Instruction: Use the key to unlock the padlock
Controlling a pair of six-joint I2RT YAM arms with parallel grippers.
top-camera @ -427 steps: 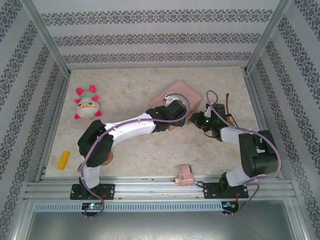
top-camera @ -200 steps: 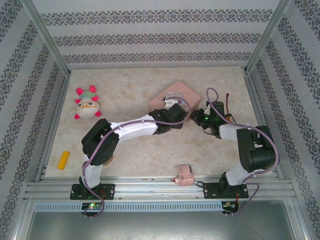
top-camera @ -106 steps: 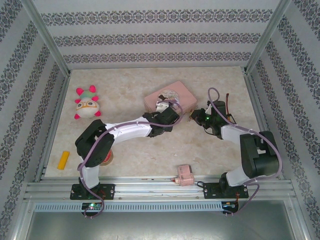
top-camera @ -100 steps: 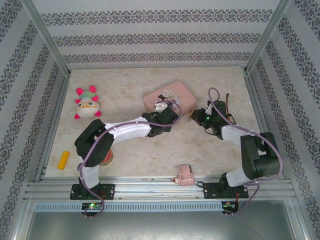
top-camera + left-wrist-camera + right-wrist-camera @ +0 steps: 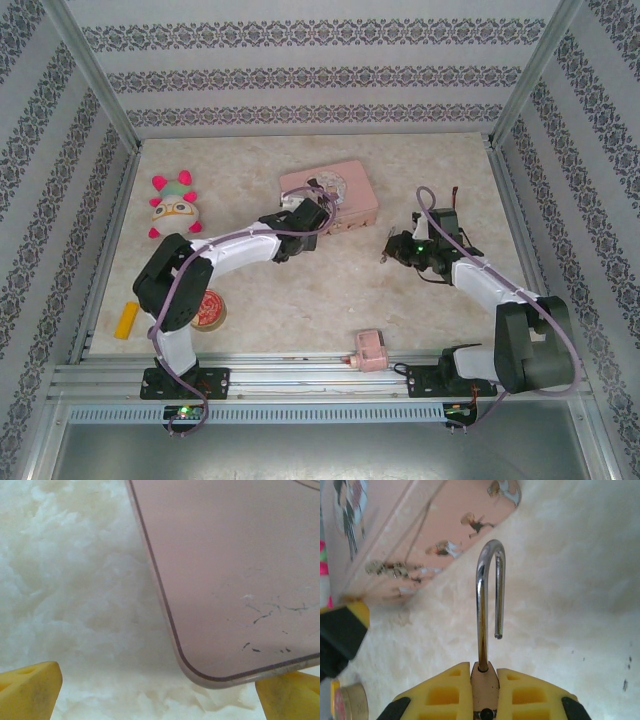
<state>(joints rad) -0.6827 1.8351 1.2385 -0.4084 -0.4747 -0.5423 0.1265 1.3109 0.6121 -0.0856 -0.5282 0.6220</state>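
**Padlock clamped in right end effector, shackle swung free**

The right end effector [image 5: 392, 252] sits right of centre on the surface [image 5: 300, 290], its yellow fingers [image 5: 445, 692] closed on the body of the padlock [image 5: 484, 682]. In the right wrist view the brass body is pinched between the two pads and the silver shackle [image 5: 480, 610] stands straight out from it. One leg of the shackle is seated in the body. The other leg curves over and ends in open air, clear of the body.

The pink tin [image 5: 345, 195] lies flat towards the far middle of the surface, to the left of the padlock and beyond it. The shackle's bend points towards the tin's edge, with bare surface between them.

The left end effector [image 5: 156, 690] is at the near left edge of the tin. Its fingers are spread wide apart and hold nothing. In the left wrist view a rounded corner of the tin lies between the two yellow tips, nearer the right one. Whether that tip touches the tin cannot be told.

A plush toy [image 5: 172, 207] lies at the far left. A yellow block [image 5: 127, 320] and a round disc [image 5: 210, 308] lie near the left arm's base. A small pink block [image 5: 370, 350] sits at the near edge between the arms.
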